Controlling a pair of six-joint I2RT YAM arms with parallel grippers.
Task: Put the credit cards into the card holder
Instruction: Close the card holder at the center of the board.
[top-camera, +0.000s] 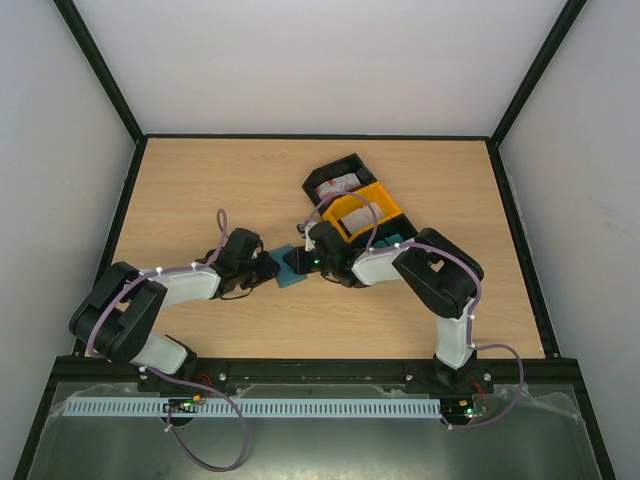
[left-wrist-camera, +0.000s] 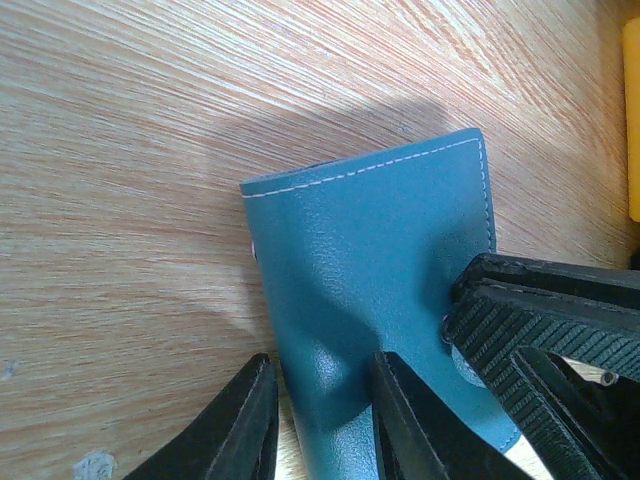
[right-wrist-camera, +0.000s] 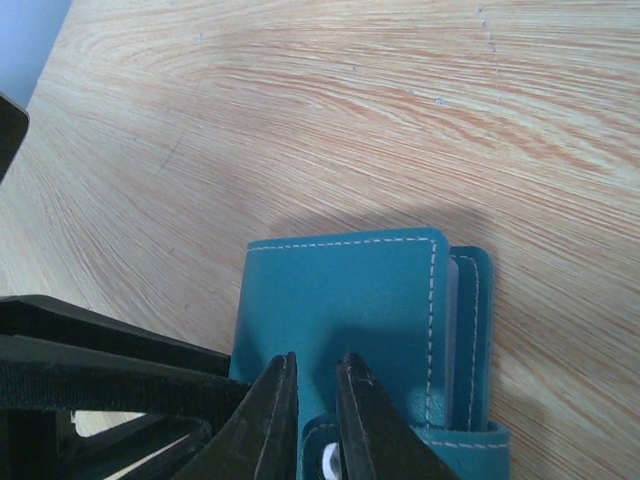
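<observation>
The card holder (right-wrist-camera: 340, 300), a teal-blue wallet with white stitching, lies closed on the wooden table between both grippers (top-camera: 289, 279). My left gripper (left-wrist-camera: 325, 365) comes in from the left and straddles the wallet's near edge. One finger is beside the edge, the other presses into the cover (left-wrist-camera: 380, 250). My right gripper (right-wrist-camera: 315, 365) has its jaws close together over the clasp strap, with the pale snap (right-wrist-camera: 330, 462) in the gap. The right gripper's ribbed pads (left-wrist-camera: 540, 320) show beside the snap in the left wrist view. Red-and-white credit cards (top-camera: 337, 186) lie in a black bin.
The black bin (top-camera: 322, 170) and a yellow bin (top-camera: 385, 205) holding pale cards stand behind the right arm. A teal piece (top-camera: 396, 240) lies beside the yellow bin. The yellow bin's edge (left-wrist-camera: 632, 120) shows at the right of the left wrist view. White walls enclose the table.
</observation>
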